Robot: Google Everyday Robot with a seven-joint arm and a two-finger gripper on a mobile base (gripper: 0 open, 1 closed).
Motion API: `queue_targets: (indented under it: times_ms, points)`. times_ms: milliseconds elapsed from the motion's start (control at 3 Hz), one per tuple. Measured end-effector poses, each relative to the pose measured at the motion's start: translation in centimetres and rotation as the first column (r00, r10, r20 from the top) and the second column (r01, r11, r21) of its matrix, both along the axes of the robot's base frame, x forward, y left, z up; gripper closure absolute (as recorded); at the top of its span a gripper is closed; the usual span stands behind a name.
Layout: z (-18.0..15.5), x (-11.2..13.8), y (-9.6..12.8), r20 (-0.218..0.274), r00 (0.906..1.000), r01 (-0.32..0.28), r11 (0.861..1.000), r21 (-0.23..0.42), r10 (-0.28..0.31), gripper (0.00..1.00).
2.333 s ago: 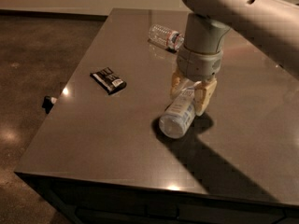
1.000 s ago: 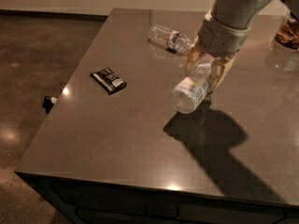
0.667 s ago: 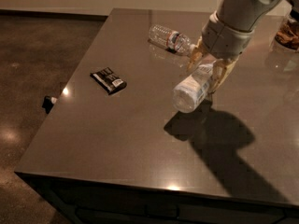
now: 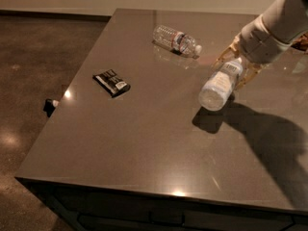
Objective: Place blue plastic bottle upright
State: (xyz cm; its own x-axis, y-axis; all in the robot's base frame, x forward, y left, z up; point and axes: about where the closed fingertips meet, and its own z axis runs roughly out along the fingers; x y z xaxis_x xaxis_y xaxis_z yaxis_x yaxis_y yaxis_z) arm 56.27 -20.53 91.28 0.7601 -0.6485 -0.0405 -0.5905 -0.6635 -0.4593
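The blue plastic bottle [image 4: 220, 84] has a pale label and is held tilted in the air above the right side of the table, its base pointing down and toward the camera. My gripper [image 4: 237, 67] is shut on the bottle near its upper end, with tan fingers [image 4: 226, 53] on either side. The bottle's shadow lies on the table [image 4: 144, 129] just below it. Its cap is hidden behind the gripper.
A clear ribbed bottle [image 4: 176, 40] with a red-and-blue label band lies on its side at the table's far middle. A dark snack packet [image 4: 111, 81] lies on the left part. A brownish object [image 4: 303, 42] sits at the far right edge.
The gripper has lifted the bottle off the table and carried it up and to the right. The bottle now hangs tilted in the air rather than lying on the surface.
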Motion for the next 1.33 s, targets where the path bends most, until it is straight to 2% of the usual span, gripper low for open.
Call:
queue_targets:
  times_ms: [333,667,1000,1333]
  points:
    - [0.7,0.7,-1.4,0.098,0.9927,-0.072,0.997,0.013,0.07,1.0]
    - [1.6,0.8,-2.6,0.228,0.9646,-0.13,0.991,-0.023,0.132,1.0]
    - [2.3,1.1,-3.4,0.368,0.9165,-0.141,0.987,-0.071,0.157,1.0]
    - [3.9,1.6,-4.0,0.538,0.8287,-0.105,0.987,-0.123,0.156,1.0]
